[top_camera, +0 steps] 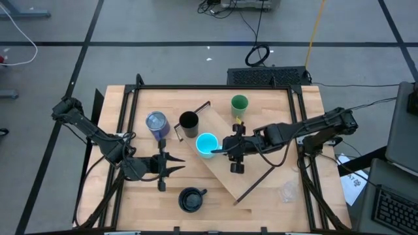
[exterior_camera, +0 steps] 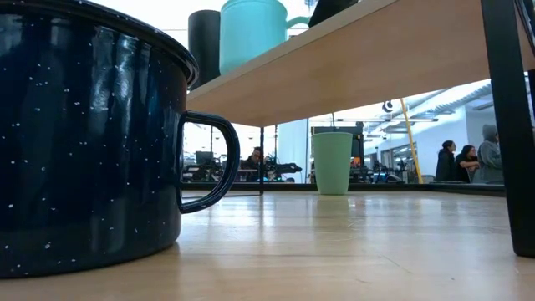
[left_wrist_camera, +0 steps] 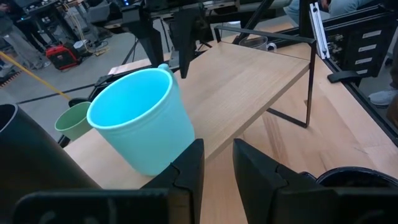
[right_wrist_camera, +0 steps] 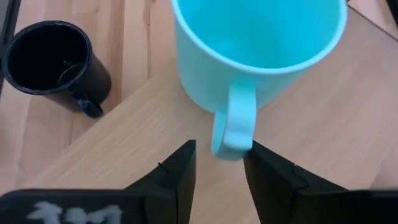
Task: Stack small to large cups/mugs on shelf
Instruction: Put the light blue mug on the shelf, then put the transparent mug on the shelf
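Two cups on the shelf, four vessels off it

Two arms at the desk [top_camera: 137, 196]. Shelf [top_camera: 251, 163] lies diagonally across the desk middle, dark brackets at its short ends.

Right gripper [right_wrist_camera: 217, 163]: fingers [right_wrist_camera: 177, 171] parted by a narrow gap and lined up on the handle of the cyan mug [right_wrist_camera: 258, 53]. The handle tip sits just ahead of the gap, between the two fingertips; not clamped. Mug stands upright, mouth up, near the shelf's end. In the high view the same gripper [top_camera: 225, 149] sits just beside the cyan mug [top_camera: 206, 144].

Left gripper [top_camera: 175, 167]: fingers [left_wrist_camera: 186, 171] parted by a narrow gap, nothing between them. It hovers over bare desk near the shelf's long edge, aimed toward the cyan mug [left_wrist_camera: 142, 118], which stands just beyond the fingertips.

Other vessels:
- Black cup [top_camera: 188, 123]: upright at the shelf's end, just past the cyan mug from the right fingers; the low view shows it on the plank.
- Green cup [top_camera: 240, 104]: on the desk beyond the shelf's far edge, apart from both grippers.
- Bluish-purple tumbler [top_camera: 157, 123]: on the desk beside the black cup, off to the side of the left gripper.
- Navy mug [top_camera: 191, 199]: on the desk beside the left arm, handle toward the shelf.
- Clear glass cup [top_camera: 287, 190]: on the desk by the shelf's other end; orientation unclear.
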Robot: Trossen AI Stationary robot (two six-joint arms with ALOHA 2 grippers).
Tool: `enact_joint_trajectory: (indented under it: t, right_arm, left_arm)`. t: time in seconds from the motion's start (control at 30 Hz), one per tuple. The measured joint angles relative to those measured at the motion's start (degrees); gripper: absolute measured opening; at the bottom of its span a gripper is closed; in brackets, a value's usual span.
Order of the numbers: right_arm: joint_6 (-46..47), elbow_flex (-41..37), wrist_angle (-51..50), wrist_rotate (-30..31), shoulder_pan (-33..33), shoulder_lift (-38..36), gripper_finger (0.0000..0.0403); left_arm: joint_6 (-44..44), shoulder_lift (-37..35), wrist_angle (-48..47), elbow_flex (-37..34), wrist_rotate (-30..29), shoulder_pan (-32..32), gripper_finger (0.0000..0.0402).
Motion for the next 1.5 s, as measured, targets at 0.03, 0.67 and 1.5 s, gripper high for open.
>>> enact_joint_trajectory:
  t: [0.03, 0.67, 1.5]
  right_arm:
    - [0.42, 0.0, -0.11, 0.0, 0.03, 0.0, 0.0125]
    - [11.92, -0.04, -5.42, 0.35, 6.45, -4.27, 0.0125]
    - [42.97, -0.02, -13.45, 4.42, 26.19, -6.84, 0.0125]
  left_arm:
    - [0.0, 0.0, 0.0, 0.0, 0.0, 0.0, 0.0088]
    - [-3.65, -0.02, -2.05, 0.0, 1.43, -0.87, 0.0088]
    - [-7.01, -0.01, -4.66, 0.0, 1.57, -5.22, 0.0088]
